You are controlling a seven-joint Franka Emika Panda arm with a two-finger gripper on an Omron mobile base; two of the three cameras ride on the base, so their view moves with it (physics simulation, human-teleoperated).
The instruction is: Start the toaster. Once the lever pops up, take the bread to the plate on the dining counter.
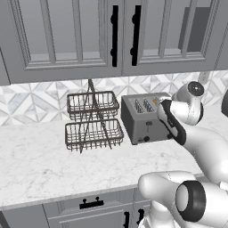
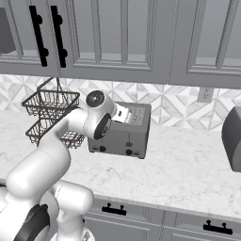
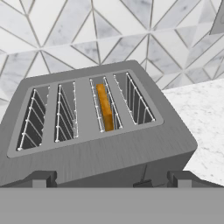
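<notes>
The pincer point(image 3: 112, 183) hangs wide open and empty just above the toaster point(image 3: 87, 148); the bread point(image 3: 105, 107) sits in its slot

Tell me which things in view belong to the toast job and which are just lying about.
Belongs to the job:
- boxy grey metal toaster
- browned bread slice standing in a toaster slot
- small dark lever on the toaster's front
- open pincer

Just lying about:
- two-tier wire basket rack
- grey appliance at the right edge

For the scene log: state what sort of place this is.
A kitchen, rendered: a toaster with bread in a slot stands on a marble counter, beside a wire rack, under grey wall cabinets.
</notes>
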